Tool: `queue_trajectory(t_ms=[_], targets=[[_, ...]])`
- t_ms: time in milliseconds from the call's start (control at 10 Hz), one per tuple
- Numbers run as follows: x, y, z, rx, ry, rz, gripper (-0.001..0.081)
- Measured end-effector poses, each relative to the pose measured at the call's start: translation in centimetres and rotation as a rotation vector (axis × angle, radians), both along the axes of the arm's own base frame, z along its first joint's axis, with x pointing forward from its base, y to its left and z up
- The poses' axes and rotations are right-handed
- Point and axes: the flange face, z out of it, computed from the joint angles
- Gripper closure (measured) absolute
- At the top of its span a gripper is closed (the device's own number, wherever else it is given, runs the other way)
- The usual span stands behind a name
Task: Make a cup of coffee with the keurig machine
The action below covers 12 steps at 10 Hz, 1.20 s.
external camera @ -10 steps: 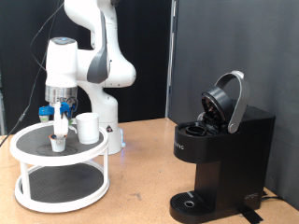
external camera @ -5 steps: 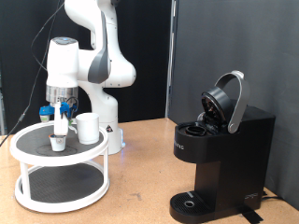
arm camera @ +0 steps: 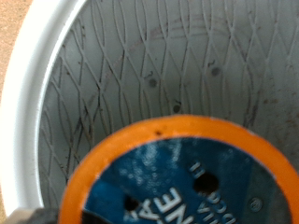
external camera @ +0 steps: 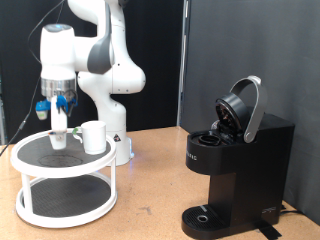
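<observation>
The white cup (external camera: 94, 137) stands on the top shelf of a white two-tier round stand (external camera: 30, 166) at the exterior view's left. My gripper (external camera: 59, 140) is above the shelf just left of the cup, the white pod its fingers hold showing below them. The wrist view shows a coffee pod (arm camera: 187, 177) with an orange rim and blue lid, very close, held in my gripper above the dark mesh shelf beside the white rim (arm camera: 28, 103); a fingertip shows at the bottom left corner. The black keurig machine (external camera: 235, 165) stands at the right with its lid (external camera: 246, 105) raised.
The robot base (external camera: 118, 125) stands behind the stand. The machine's round drip tray (external camera: 205, 215) has nothing on it. Brown tabletop (external camera: 150, 190) lies between stand and machine. A black panel forms the backdrop at the right.
The arm has risen. The gripper has lifted the small pod off the shelf. The cup and machine have not moved.
</observation>
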Motion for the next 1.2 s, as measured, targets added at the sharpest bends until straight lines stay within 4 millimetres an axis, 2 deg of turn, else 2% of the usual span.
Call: queue_trajectory(t_ms=[100,400,700,1000,1200], targets=[[0.0,-0.4,1.1,0.002,0.007,0.013,0.0426],[-0.1,-0.2,1.1,0.054,-0.008,-0.004,0.0426],[0.5,0.4,4.5,0.217,-0.097,-0.03,0.0426],[2.1,3.4,8.2,0.441,-0.191,-0.014,0.0426],[3.1,5.1,9.4,0.496,-0.206,-0.045,0.0426]])
